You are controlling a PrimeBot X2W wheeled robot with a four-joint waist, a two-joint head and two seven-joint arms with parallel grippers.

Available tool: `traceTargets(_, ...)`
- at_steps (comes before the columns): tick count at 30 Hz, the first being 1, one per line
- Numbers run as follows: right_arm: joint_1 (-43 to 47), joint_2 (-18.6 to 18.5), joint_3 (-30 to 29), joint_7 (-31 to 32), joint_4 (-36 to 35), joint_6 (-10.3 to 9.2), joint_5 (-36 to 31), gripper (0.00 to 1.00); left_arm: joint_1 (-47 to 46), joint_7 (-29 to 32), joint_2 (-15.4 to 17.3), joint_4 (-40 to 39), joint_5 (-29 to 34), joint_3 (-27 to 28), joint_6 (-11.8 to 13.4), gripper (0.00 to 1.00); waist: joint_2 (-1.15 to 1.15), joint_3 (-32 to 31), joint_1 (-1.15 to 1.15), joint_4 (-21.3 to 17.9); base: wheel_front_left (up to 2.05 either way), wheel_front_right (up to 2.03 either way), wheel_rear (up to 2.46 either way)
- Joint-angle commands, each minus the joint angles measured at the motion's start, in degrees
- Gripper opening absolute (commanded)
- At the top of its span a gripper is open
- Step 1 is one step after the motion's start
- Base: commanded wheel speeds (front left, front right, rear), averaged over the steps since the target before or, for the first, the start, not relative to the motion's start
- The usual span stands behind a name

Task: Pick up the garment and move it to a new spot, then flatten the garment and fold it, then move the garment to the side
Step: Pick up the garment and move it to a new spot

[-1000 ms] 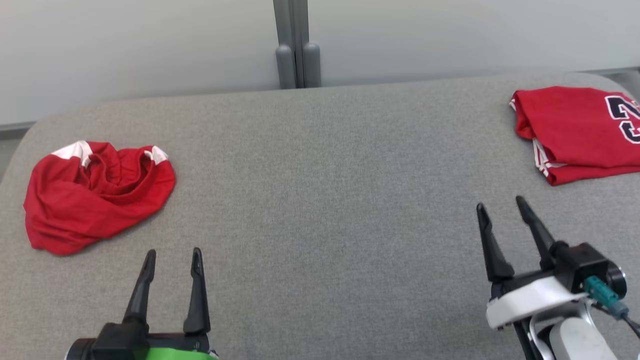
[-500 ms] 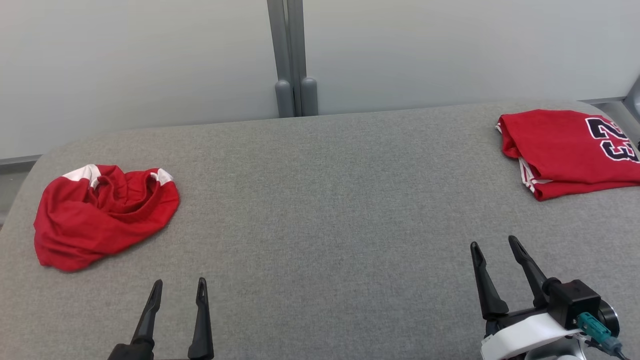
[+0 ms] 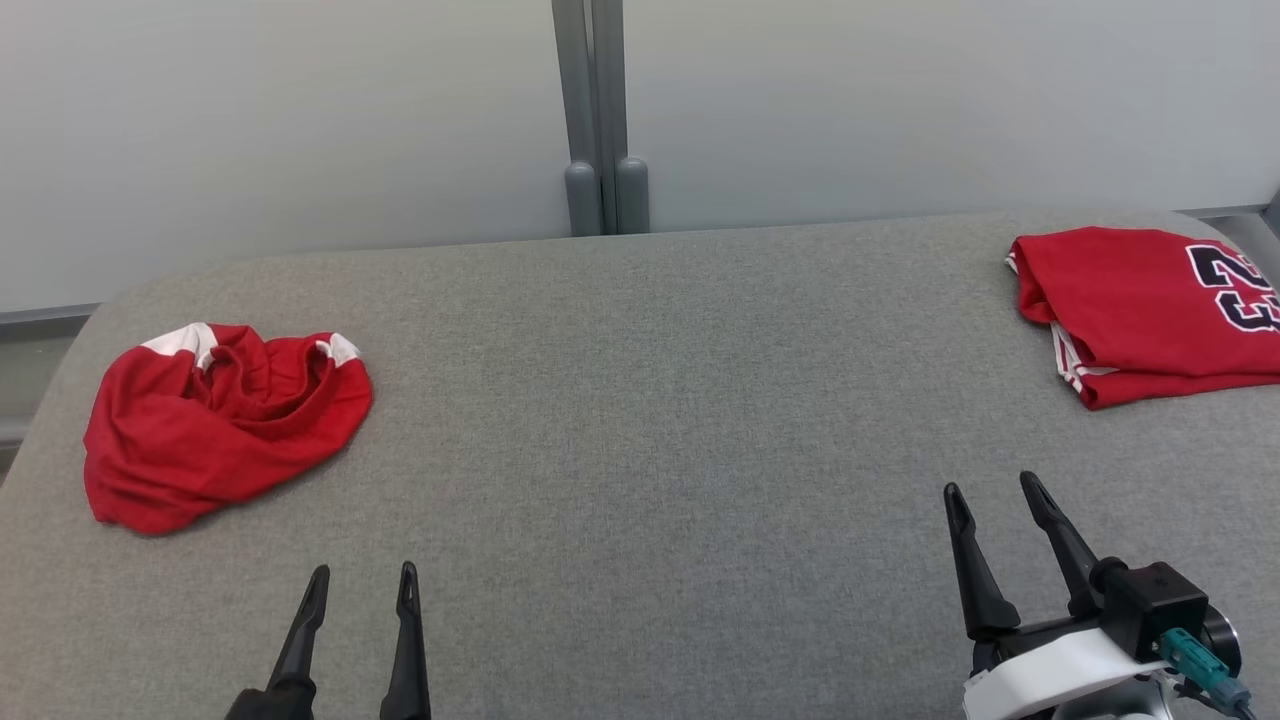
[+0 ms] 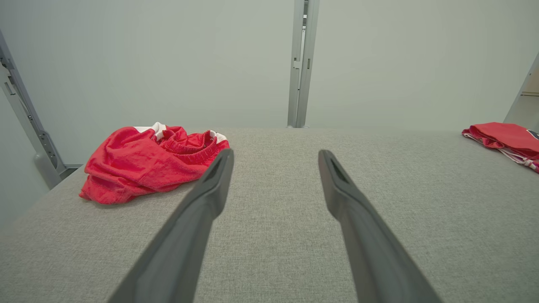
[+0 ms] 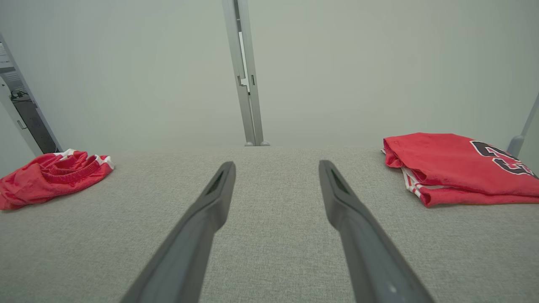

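Crumpled red garment [image 3: 225, 425] lies on the left side of the table [image 3: 660, 400], ahead and to the left of the left gripper [image 3: 364, 575], near it but not touching. left gripper: fingers spread wide, holding nothing, over bare table. right gripper [image 3: 991, 486]: also spread wide and empty, well apart from the garment. A folded red jersey [image 3: 1140, 310] lies far right, ahead of the right gripper.

Long black tapered jaws, a white wrist shell [image 3: 1050, 668], teal connector [image 3: 1190, 665].
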Motion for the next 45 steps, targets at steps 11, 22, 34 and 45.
traceTargets(11,1.5,0.2,0.1,-0.2,0.4,-0.09,0.8,1.0,-0.3,0.0,0.1,1.5,-0.7,-0.8,-0.7,1.0,0.0,-0.3,0.0,1.4,0.0,0.0,0.0)
traceTargets(22,3.1,0.6,0.8,-0.2,0.7,-0.09,1.1,1.0,0.3,0.0,0.1,1.6,0.3,-0.3,-0.5,1.0,0.0,-1.2,0.0,10.6,0.0,0.0,0.0)
traceTargets(34,3.4,1.6,1.7,-0.2,0.8,-0.09,1.4,1.0,2.0,0.0,0.1,0.0,1.5,1.3,-0.2,1.0,0.0,-1.7,0.0,20.7,0.0,0.0,0.0)
traceTargets(45,3.5,1.7,2.6,-0.2,1.2,-0.09,1.2,1.0,2.4,0.0,0.0,-0.6,1.8,1.9,0.6,1.0,0.0,-1.6,0.0,25.1,0.0,0.0,0.0)
